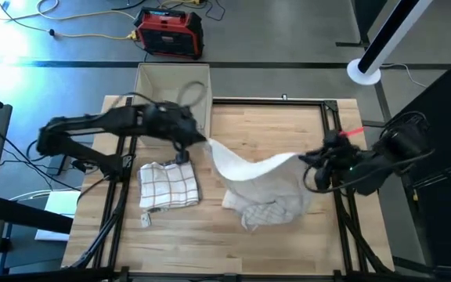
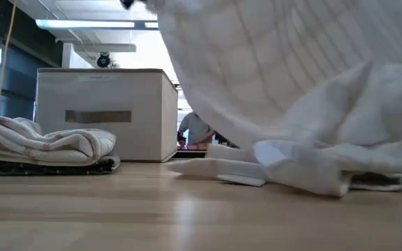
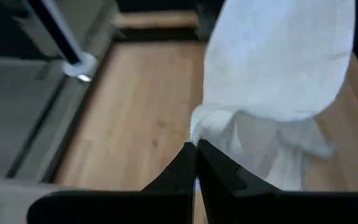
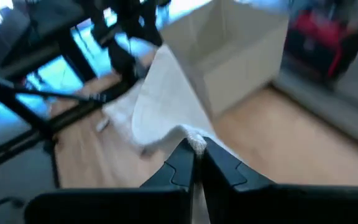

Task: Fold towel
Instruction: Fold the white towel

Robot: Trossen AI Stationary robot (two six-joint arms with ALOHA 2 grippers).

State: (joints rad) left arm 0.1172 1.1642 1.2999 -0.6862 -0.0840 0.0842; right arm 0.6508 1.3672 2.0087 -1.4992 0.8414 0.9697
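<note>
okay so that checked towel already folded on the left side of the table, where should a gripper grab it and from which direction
Grip the folded checked towel at its near edge, where the small tag pokes out, coming in low from the table's front. It lies flat in stacked layers, so fingers should slide under the whole stack, not pinch the top layer. Both the left gripper and right gripper are busy holding the white towel.
</note>
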